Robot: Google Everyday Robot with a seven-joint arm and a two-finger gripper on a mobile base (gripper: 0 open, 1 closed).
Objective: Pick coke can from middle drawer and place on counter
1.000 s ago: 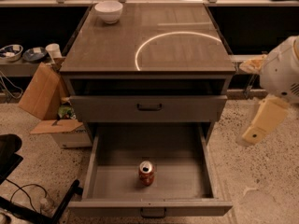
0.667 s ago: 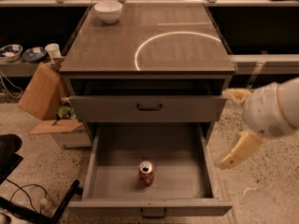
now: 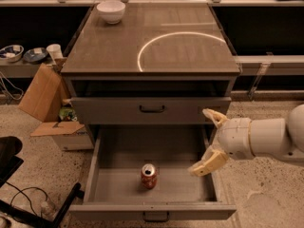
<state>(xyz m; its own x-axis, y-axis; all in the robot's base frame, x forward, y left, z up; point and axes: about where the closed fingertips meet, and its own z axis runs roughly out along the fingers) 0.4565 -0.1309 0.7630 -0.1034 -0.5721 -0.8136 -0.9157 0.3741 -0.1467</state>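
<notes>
Approach step: my pincer (image 3: 205,139), spread wide, hangs at the right wall of the middle drawer (image 3: 183,186). Next I reach left to straddle the upright coke can (image 3: 148,176).

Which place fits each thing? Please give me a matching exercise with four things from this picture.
1. coke can
2. white bowl
3. gripper
4. cardboard box

A. left of the counter, lower down
B. by the middle drawer's right wall, jaws open
C. upright on the middle drawer's floor
D. back left of the counter

Pairs: 1-C, 2-D, 3-B, 4-A
</notes>
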